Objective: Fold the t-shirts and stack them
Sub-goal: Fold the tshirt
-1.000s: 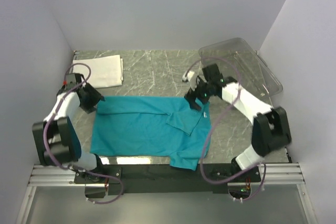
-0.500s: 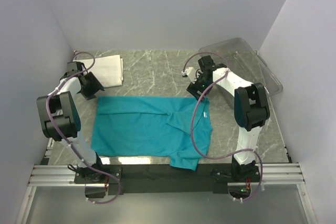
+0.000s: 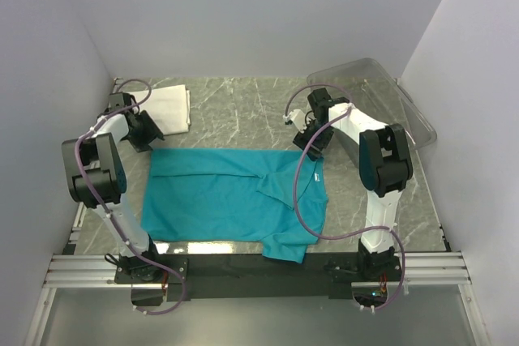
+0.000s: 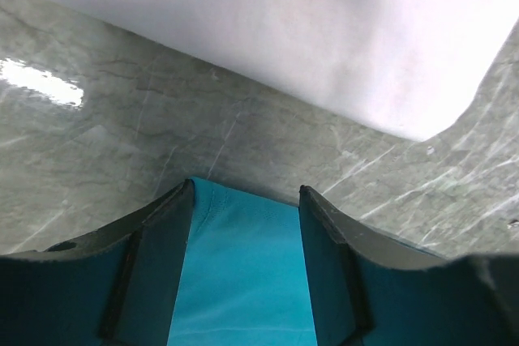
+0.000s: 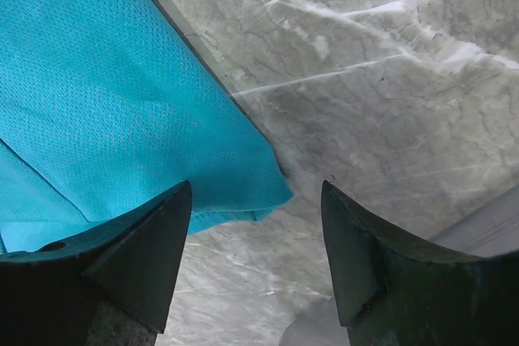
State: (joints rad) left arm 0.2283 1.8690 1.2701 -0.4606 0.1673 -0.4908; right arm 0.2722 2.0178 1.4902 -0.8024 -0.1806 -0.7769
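Note:
The teal-blue t-shirt (image 3: 235, 196) lies spread flat in the middle of the table, with one sleeve folded in at the right. The white t-shirt (image 3: 166, 107) lies folded at the back left. My left gripper (image 3: 144, 137) is open at the teal shirt's far left corner. In the left wrist view the teal cloth (image 4: 243, 281) lies between the spread fingers (image 4: 162, 265), and the white t-shirt (image 4: 324, 30) is just beyond. My right gripper (image 3: 313, 140) is open above the far right corner. In the right wrist view that teal corner (image 5: 122, 103) lies between the open fingers.
A clear plastic tray (image 3: 381, 95) stands at the back right, close to the right arm. Bare marble table (image 3: 243, 111) shows between the white shirt and the tray. White walls close in the left, back and right sides.
Both grippers have moved down to the teal shirt's far corners. The shirt's far edge now lies flat on the table.

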